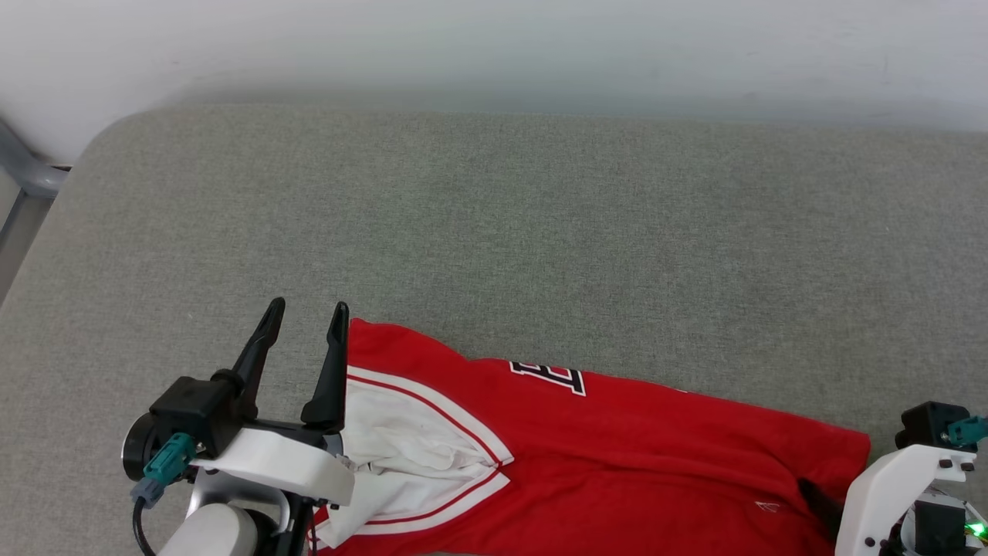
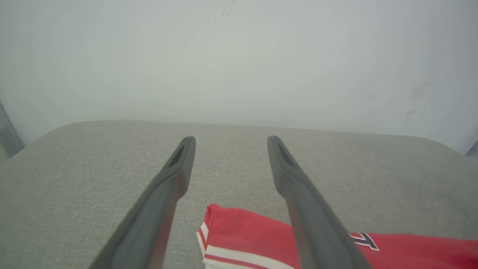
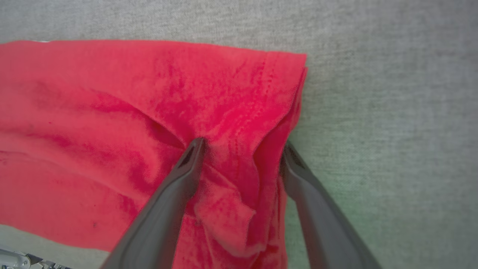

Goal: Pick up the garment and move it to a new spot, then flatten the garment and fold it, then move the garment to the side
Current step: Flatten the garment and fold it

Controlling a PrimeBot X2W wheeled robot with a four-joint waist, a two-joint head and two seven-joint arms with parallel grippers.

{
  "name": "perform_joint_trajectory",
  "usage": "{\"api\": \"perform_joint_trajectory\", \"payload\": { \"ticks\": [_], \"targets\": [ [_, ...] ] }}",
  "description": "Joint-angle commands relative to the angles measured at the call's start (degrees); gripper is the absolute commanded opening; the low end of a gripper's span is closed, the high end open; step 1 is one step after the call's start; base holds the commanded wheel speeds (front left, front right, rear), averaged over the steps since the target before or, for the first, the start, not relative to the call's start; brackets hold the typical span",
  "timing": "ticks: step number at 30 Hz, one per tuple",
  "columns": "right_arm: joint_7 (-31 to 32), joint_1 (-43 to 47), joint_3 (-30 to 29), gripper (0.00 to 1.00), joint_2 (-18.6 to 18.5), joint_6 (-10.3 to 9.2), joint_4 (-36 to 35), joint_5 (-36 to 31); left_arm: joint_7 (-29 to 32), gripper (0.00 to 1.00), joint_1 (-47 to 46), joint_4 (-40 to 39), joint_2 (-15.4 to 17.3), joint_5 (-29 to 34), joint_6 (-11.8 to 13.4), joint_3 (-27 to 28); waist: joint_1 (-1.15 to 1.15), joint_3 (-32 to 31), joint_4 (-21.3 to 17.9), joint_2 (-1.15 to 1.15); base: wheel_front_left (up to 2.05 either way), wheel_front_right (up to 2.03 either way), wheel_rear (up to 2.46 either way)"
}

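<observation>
left claw (image 1: 307, 306) spread, beside garment (image 1: 617, 448) | right claw (image 3: 242, 145) spread, astride hem

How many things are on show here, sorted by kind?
Grippers: 2, the left gripper and the right gripper
Red garment: 1
Grey padded surface: 1
Total: 4
</observation>
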Motion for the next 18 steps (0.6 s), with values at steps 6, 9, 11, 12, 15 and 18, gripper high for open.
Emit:
{"api": "perform_joint_trajectory", "payload": {
  "ticks": [6,9,11,12,15,18],
  "targets": [
    [1.0,0.1,1.4,0.00,1.3,0.15,1.3,1.0,-0.4,1.00,1.9,0.3,-0.8,1.4,-0.5,1.6,0.00,-0.9,-0.3,0.00,0.00,0.00,0.00],
    [0.1,-0.6,1.2,0.00,0.4,0.09,0.1,1.3,-0.4,1.00,2.5,0.6,-1.0,1.9,-0.5,1.9,0.00,-2.1,-0.6,0.00,0.00,0.00,0.00],
    [-0.4,-1.3,1.0,0.00,-0.1,0.09,-1.0,1.5,-0.4,1.00,3.0,0.9,-1.0,2.1,-0.4,2.1,0.00,-2.9,-0.9,0.00,0.00,0.00,0.00],
    [-0.5,-1.6,0.8,0.00,-0.5,0.09,-1.5,1.5,-0.4,1.00,3.3,1.0,-1.0,2.2,-0.4,2.2,0.00,-3.3,-1.1,0.00,0.00,0.00,0.00],
    [-0.1,-1.9,-0.3,0.00,-1.4,0.09,-2.4,1.5,-0.3,1.00,3.9,1.2,-0.6,2.5,0.0,2.2,0.00,-4.4,-1.5,0.00,0.00,0.00,0.00],
    [1.3,-1.7,-5.9,0.00,-2.6,0.08,-4.3,0.4,-0.2,1.00,5.0,1.1,-0.4,2.8,0.5,1.9,0.00,-5.8,-2.1,0.00,0.00,0.00,0.00]
  ]
}}
